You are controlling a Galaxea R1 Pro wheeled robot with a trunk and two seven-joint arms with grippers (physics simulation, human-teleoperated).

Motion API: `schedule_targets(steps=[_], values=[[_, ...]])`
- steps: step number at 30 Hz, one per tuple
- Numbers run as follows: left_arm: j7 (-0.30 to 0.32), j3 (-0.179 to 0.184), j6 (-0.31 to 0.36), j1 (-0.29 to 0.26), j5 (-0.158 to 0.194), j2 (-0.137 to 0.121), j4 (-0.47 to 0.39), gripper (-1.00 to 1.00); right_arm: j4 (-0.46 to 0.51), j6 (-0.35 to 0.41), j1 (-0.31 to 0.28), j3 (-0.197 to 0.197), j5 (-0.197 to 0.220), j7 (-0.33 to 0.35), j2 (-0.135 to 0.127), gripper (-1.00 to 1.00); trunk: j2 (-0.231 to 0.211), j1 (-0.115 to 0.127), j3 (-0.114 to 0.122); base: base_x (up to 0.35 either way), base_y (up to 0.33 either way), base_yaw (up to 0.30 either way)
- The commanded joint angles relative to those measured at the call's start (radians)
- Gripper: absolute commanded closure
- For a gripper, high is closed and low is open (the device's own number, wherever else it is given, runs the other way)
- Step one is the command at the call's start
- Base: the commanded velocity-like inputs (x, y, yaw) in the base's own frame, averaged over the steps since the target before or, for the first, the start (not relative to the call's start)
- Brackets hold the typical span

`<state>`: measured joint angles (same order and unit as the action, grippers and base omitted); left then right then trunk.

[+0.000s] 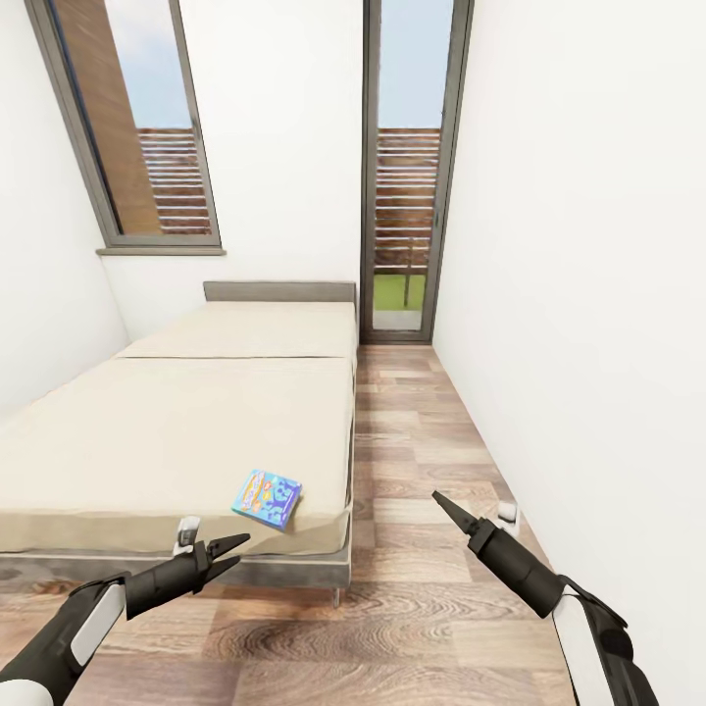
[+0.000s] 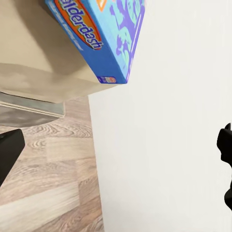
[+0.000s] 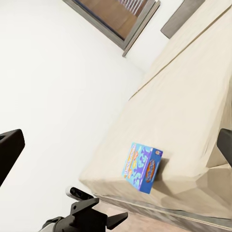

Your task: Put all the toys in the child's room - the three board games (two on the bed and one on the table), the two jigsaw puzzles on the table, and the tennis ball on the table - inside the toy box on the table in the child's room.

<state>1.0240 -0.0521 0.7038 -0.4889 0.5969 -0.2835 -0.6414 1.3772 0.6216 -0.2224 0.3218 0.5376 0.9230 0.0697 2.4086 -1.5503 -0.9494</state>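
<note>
A small blue board game (image 1: 267, 497) lies flat on the beige bed (image 1: 176, 431), close to its near corner beside the aisle. The same blue box (image 2: 104, 34) shows in the left wrist view, and the box (image 3: 142, 166) in the right wrist view. My left gripper (image 1: 230, 551) hovers open just short of the bed's foot, a little to the left of the box and below it, holding nothing. My right gripper (image 1: 446, 510) hangs over the aisle floor to the right of the bed, its fingers (image 3: 9, 154) spread wide and empty. The table, toy box, jigsaw puzzles and tennis ball are out of view.
A wood-floor aisle (image 1: 412, 441) runs between the bed and the white right wall (image 1: 588, 294) to a glass door (image 1: 407, 176). A window (image 1: 147, 127) stands at the back left.
</note>
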Motion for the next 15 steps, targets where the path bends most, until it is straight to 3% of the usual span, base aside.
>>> schedule_targets(steps=[1, 7, 15], values=[[0.001, 0.0, 0.007, 0.0, 0.004, 0.0, 0.0, -1.0, 0.0, 0.007, -0.001, 0.002, 0.004, 0.002, 0.001, -1.0, 0.0, 0.0, -0.001, 0.123, 0.0, 0.0], [0.001, 0.0, 0.006, 0.0, 0.004, 0.001, 0.0, -1.0, 0.0, 0.007, -0.001, 0.002, 0.004, 0.002, 0.001, -1.0, 0.0, 0.0, -0.001, 0.15, 0.0, 0.0], [0.0, 0.0, 0.006, 0.0, 0.004, 0.001, 0.0, -1.0, 0.0, 0.007, -0.001, 0.002, 0.004, 0.002, 0.001, -1.0, 0.0, 0.0, -0.001, 0.036, 0.0, 0.0]])
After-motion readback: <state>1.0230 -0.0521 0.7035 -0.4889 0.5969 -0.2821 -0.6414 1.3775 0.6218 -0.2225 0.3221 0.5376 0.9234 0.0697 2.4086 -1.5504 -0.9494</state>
